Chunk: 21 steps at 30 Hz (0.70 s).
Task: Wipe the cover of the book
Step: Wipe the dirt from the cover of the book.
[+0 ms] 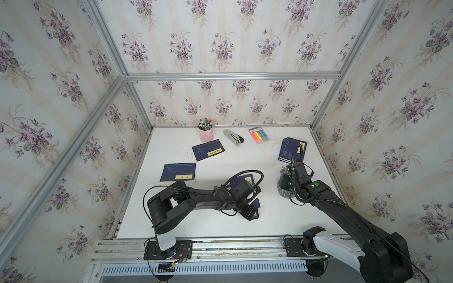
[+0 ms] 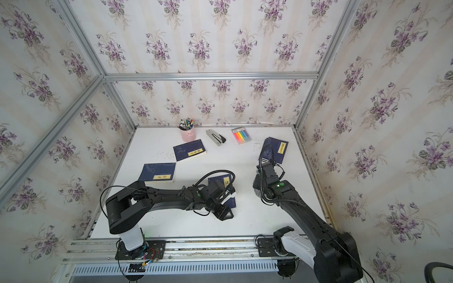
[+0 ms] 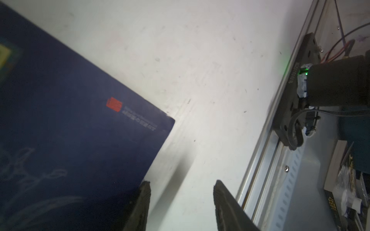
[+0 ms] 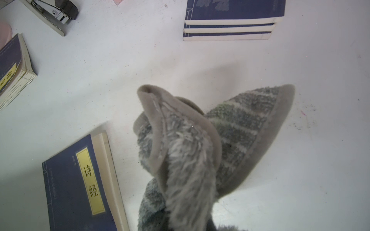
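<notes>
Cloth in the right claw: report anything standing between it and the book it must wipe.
Only bare table separates the cloth from the book in the right wrist view. In both top views, though, the left arm's wrist hangs over much of the cover, with the left claw open at the book's edge.

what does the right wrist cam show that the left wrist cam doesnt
Only the right wrist view: the grey cloth bunched close to the lens, the stapler and a stack of three books.

Only the left wrist view: the left end effector, jaws apart with nothing between them, a red seal near a cover corner, and the metal rail along the table's edge.

Both: the same navy book, lying flat on the white table.
</notes>
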Available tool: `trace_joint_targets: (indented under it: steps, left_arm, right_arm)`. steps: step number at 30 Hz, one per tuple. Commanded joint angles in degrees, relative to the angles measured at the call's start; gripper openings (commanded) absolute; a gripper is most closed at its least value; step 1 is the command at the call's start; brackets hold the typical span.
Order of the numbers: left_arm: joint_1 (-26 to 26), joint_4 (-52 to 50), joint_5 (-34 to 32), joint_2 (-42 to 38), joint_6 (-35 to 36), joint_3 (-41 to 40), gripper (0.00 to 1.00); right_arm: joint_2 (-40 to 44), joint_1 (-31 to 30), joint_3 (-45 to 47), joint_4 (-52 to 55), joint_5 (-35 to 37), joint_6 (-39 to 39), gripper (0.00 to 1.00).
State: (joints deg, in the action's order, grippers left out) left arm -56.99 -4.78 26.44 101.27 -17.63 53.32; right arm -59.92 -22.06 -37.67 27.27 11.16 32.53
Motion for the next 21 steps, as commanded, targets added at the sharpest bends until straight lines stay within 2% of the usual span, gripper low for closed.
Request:
trace_joint_targets:
  steps: [1,3,5,8,9,11,13,16,21]
  left_arm:
    - [0.56,-2.65,1.97,-3.15,1.50,1.94,0.54]
    - [0.63,-5.58,3.87,-5.42,3.02,4.32,0.54]
    - [1.49,-8.43,4.69,-7.24,4.77,6.65,0.59]
    - [6.23,-8.96,6.65,-8.04,5.30,7.16,0.57]
    - [8.49,-8.94,7.59,-7.64,5.12,6.98,0.54]
    - [13.23,-8.94,8.87,-6.10,5.01,6.65,0.39]
    - [16.64,-9.48,8.03,-3.95,5.86,6.98,0.30]
    - [19.45,-10.96,8.40,0.59,7.72,9.29,0.26]
    - [20.51,-12.09,9.62,7.39,8.40,12.75,0.17]
  right_arm:
    - [0.77,0.07,-0.26,-0.31,-0.51,-1.08,0.00]
    - [0.87,0.08,-0.36,-0.88,-1.97,-1.85,0.00]
    - [0.82,0.05,-0.30,-2.02,-4.56,-2.36,0.00]
    - [0.75,-1.00,-0.48,-3.18,-7.97,-3.18,0.00]
    - [0.94,-1.80,-0.61,-3.12,-8.00,-3.26,0.00]
    - [1.61,-4.05,-0.98,-2.33,-7.27,-3.04,0.00]
    - [2.56,-6.40,-0.97,-1.83,-7.07,-2.13,0.00]
    - [3.60,-13.81,-0.62,-1.31,-6.62,0.32,0.00]
    - [0.75,-27.03,0.52,-3.13,-5.14,5.65,0.00]
